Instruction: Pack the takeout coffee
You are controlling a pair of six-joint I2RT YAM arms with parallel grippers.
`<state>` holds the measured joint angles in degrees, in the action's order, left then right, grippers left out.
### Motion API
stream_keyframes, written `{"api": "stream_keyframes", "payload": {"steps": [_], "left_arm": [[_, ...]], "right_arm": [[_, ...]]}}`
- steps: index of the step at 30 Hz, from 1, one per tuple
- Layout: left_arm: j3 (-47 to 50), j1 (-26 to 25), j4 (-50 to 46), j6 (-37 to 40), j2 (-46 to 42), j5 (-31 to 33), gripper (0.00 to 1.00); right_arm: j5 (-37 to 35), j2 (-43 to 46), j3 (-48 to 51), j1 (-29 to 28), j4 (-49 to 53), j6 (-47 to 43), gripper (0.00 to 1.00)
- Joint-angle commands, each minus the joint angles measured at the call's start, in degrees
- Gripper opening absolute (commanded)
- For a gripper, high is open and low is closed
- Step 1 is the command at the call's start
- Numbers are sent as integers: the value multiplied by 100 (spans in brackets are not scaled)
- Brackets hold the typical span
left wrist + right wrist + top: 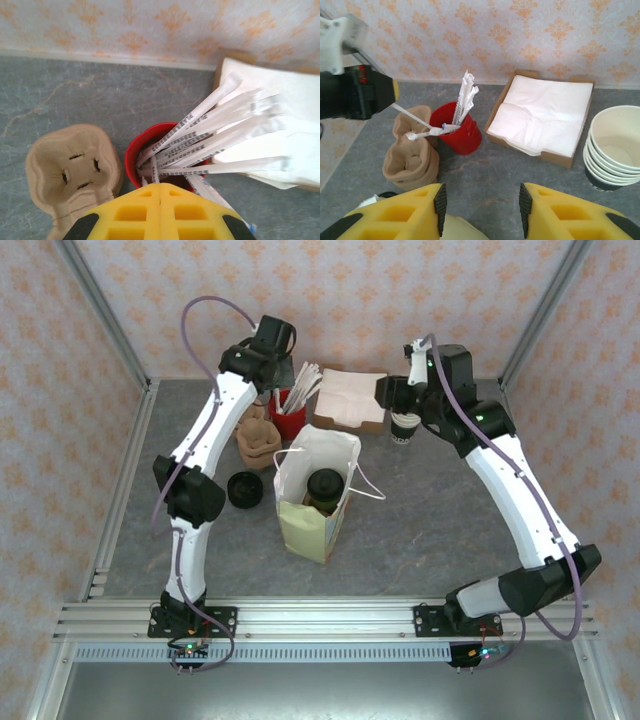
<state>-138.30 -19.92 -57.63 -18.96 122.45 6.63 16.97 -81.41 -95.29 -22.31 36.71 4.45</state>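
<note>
The takeout coffee (324, 488) sits in the paper bag (308, 532), mid-surface. At the bag's 11 o'clock, the left claw (160, 192) pinches a straw (415, 118). The right claw (480, 200) is partly open, empty. Pulling could tip the red cup (462, 140).

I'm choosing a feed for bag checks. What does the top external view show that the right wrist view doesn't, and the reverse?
Top external: the paper bag standing open with the takeout coffee inside, a loose black lid beside it. Right wrist: the hollow inside of the stacked white cups, and the right gripper open. Both: red cup of straws, napkin box, brown cup carriers.
</note>
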Motion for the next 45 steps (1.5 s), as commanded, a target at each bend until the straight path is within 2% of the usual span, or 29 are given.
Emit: {"api": "stream_keyframes", "payload": {"steps": [1, 8, 14, 22, 30, 36, 42, 45], "left_arm": [[18, -188, 89, 30, -631, 278, 3], [711, -637, 13, 315, -2127, 556, 2], [1198, -1033, -197, 506, -3363, 546, 2], [1999, -1686, 50, 533, -4695, -360, 2], [2182, -2287, 195, 572, -5221, -1287, 2], [2570, -2610, 314, 665, -5434, -1564, 2], [2806, -2719, -264, 1160, -5330, -1623, 1], [3149, -2719, -492, 1385, -5446, -1168, 0]], "right_arm": [[129, -231, -257, 33, -326, 509, 44], [-85, -507, -317, 23, 48, 1394, 48], [-170, -984, -399, -35, 74, 1368, 48], [-853, -1829, -887, -104, 194, 986, 48], [-1361, -2883, -1574, -137, 293, 703, 48], [-1538, -3666, -2243, -221, 359, 574, 48], [-1773, -4577, -3284, -297, 751, 474, 49], [-2019, -4939, -3664, -348, 823, 432, 51]]}}
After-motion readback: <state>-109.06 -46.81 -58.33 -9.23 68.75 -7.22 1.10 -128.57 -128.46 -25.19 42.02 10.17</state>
